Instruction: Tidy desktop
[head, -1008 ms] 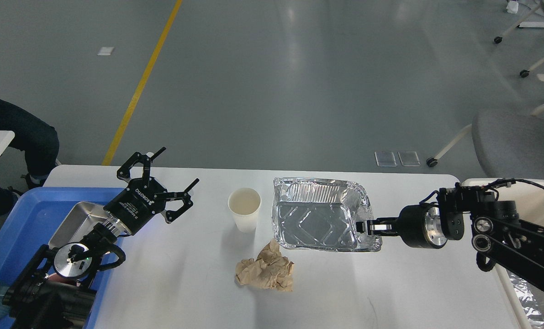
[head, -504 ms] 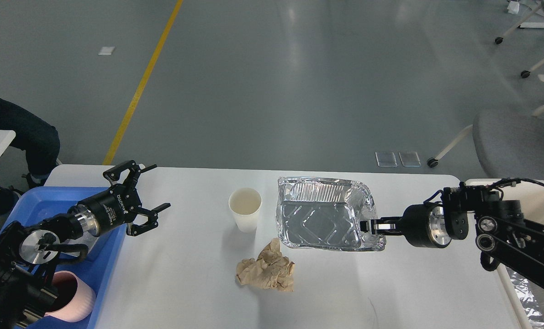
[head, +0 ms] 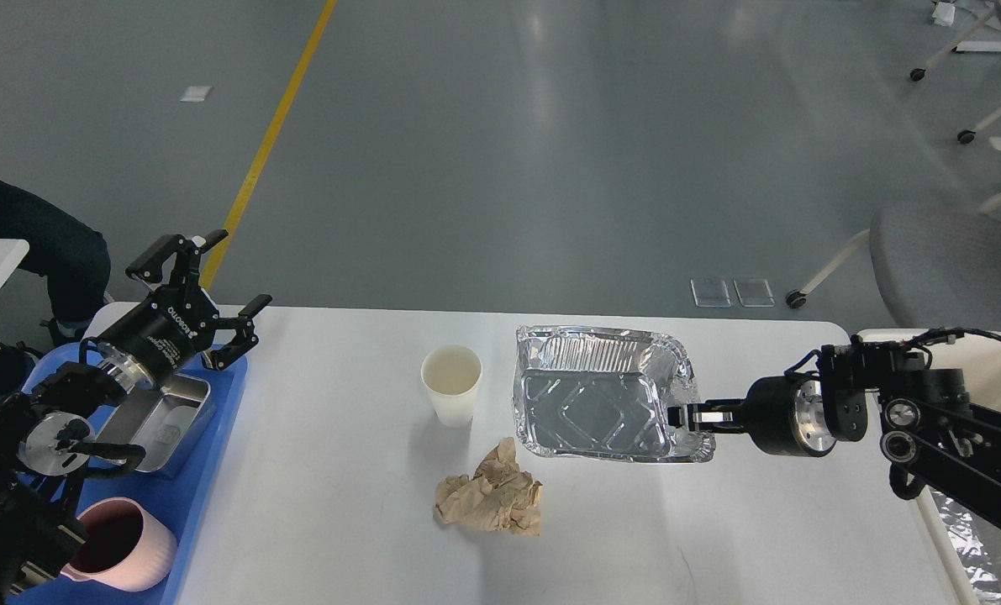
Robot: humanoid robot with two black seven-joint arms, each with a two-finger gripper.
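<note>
Right gripper pinches the foil tray rim over the desktop; left gripper hangs spread above the blue tray.

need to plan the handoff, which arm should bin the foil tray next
Right. The right gripper is shut on the foil tray rim, beside the cream bin; the left gripper hangs open.

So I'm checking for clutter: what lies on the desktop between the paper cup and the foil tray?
Nothing: in the head view, only bare desktop separates the paper cup from the foil tray. The crumpled brown paper lies nearer the camera.
</note>
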